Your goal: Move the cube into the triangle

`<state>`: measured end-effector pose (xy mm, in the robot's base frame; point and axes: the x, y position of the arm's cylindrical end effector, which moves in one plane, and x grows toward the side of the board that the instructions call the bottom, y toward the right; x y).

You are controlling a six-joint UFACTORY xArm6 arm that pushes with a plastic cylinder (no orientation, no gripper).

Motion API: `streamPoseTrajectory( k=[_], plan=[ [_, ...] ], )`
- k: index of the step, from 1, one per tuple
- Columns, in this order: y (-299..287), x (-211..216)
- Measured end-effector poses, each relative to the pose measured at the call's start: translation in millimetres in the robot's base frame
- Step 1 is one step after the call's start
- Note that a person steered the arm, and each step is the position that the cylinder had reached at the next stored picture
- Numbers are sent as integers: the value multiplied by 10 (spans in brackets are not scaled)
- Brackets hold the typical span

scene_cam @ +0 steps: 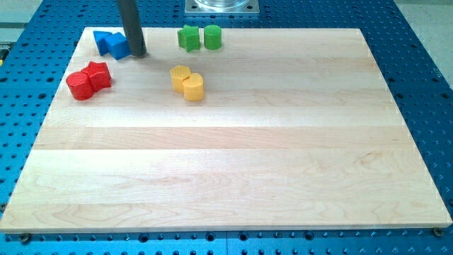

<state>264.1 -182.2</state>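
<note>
A blue cube (118,47) sits near the view's top left of the wooden board, touching a blue triangle (103,40) on its left. The dark rod comes down from the view's top, and my tip (139,54) rests on the board just right of the blue cube, touching or nearly touching its right side.
A red cylinder (80,86) and a red star-like block (98,74) lie together at the left. A green star-like block (188,37) and a green cylinder (213,36) sit at the top. Two yellow blocks (187,81) lie right of the reds. The wooden board (233,156) rests on a blue perforated table.
</note>
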Motion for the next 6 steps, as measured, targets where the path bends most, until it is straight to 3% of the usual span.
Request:
streamPoseTrajectory(
  k=[6],
  plan=[
    [-260, 142]
  ],
)
